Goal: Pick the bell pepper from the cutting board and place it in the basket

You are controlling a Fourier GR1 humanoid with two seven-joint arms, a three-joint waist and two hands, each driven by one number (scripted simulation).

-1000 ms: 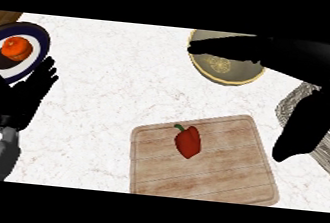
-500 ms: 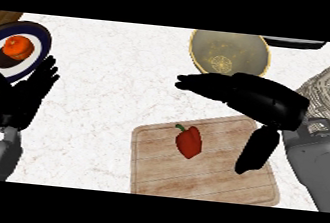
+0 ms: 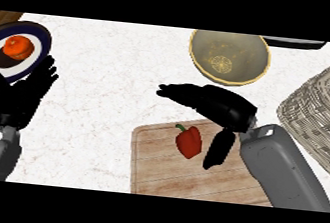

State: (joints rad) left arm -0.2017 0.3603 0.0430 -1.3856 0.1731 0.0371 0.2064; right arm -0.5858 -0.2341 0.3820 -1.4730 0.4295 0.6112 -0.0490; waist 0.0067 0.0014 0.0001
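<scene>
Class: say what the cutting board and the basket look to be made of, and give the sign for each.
Cutting board: seems wood, matte; pale brown planks with grain lines. Basket: seems woven wicker, beige; crossing strands show on its wall.

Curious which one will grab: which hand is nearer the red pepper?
The right hand, just beside the bell pepper on its right. The left hand rests far off left, by the plate.

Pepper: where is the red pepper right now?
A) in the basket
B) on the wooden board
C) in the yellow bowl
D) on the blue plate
B: the pepper lies on the wooden board, with the right hand close beside it and not yet curled around it.
</scene>
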